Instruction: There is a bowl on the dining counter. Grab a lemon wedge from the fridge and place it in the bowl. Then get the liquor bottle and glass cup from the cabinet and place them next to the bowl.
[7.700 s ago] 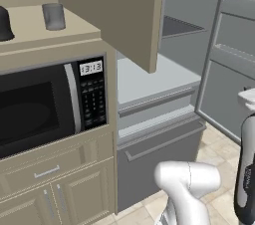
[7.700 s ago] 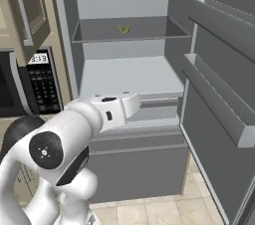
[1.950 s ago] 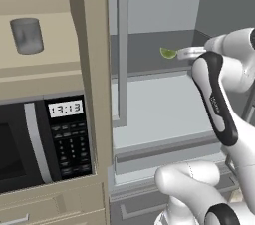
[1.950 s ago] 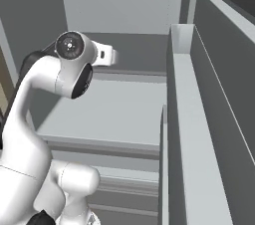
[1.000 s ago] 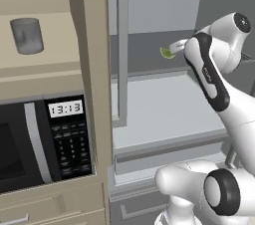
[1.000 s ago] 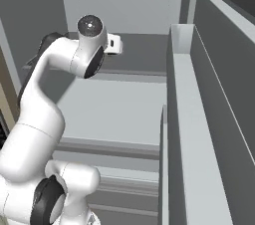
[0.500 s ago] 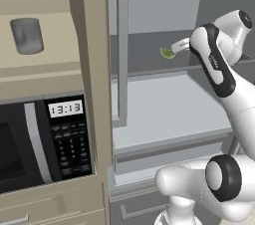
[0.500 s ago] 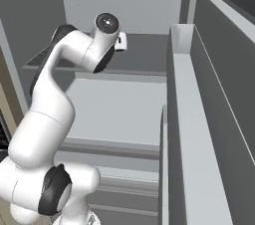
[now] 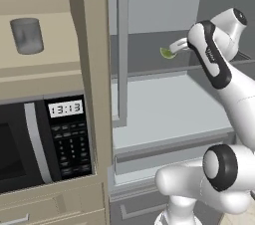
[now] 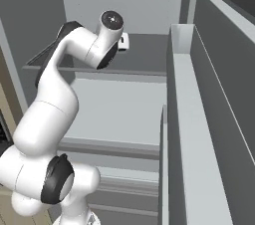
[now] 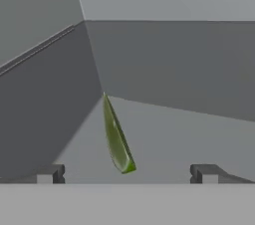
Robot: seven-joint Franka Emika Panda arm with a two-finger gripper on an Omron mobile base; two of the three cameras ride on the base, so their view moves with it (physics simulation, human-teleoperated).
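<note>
A: Largest item?
B: Open grey fridge, one compartment, with a dark upper shelf and a pale lower ledge. In the right base view its door, with moulded bins, stands open at 3 o'clock.

A: Next?
B: Beige cabinet column at 9 o'clock of the fridge, housing a black built-in microwave whose clock reads 13:13.

A: The robot?
B: White arm with dark joints, reaching up onto the upper shelf.

A: Its tool?
B: Tool spread wide, holding nothing; the two dark finger tips stand well apart at 7 and 5 o'clock of the hand view.

A: Smaller items?
B: Clear glass cup, upright on the open cabinet shelf above the microwave.

A: And the task's thing?
B: Green lemon wedge, lying on the upper fridge shelf just ahead of the tool, between the finger tips but touching neither. From the left base view it sits at 9 o'clock of the tool's end.
</note>
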